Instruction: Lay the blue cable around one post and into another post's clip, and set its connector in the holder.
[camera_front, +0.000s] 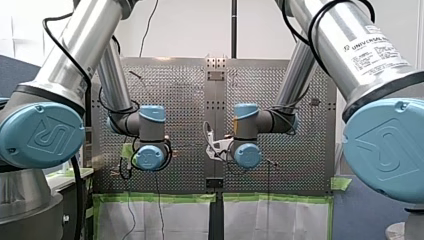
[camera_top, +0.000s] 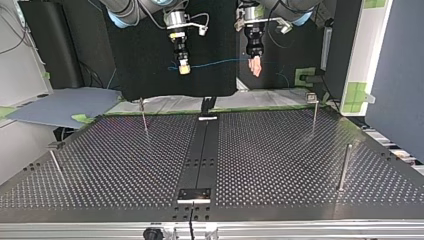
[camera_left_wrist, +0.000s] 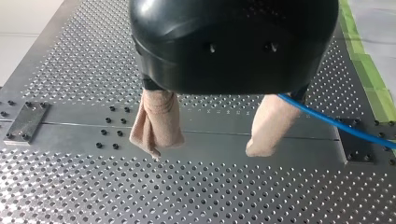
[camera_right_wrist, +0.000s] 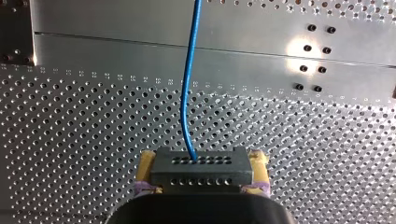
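My right gripper (camera_right_wrist: 201, 186) is shut, its yellow pads clamping a black connector block (camera_right_wrist: 201, 170). The blue cable (camera_right_wrist: 189, 84) leaves the block's top and runs ahead over the perforated table. In the top view my right gripper (camera_top: 183, 69) hangs above the table's far edge, and the cable (camera_top: 220, 62) stretches across to my left gripper (camera_top: 255, 67). My left gripper (camera_left_wrist: 205, 149) stands open, with beige pads (camera_left_wrist: 156, 126) wide apart and nothing between them. The cable (camera_left_wrist: 327, 120) emerges from under the gripper's body, crosses in front of one finger and runs off sideways.
Thin metal posts stand on the table: two far ones (camera_top: 144, 116) (camera_top: 314, 112) and two nearer ones (camera_top: 345, 167) (camera_top: 55, 164). A dark plate (camera_top: 195, 194) sits on the centre strip near the front edge. Green tape (camera_top: 305, 75) marks the far side.
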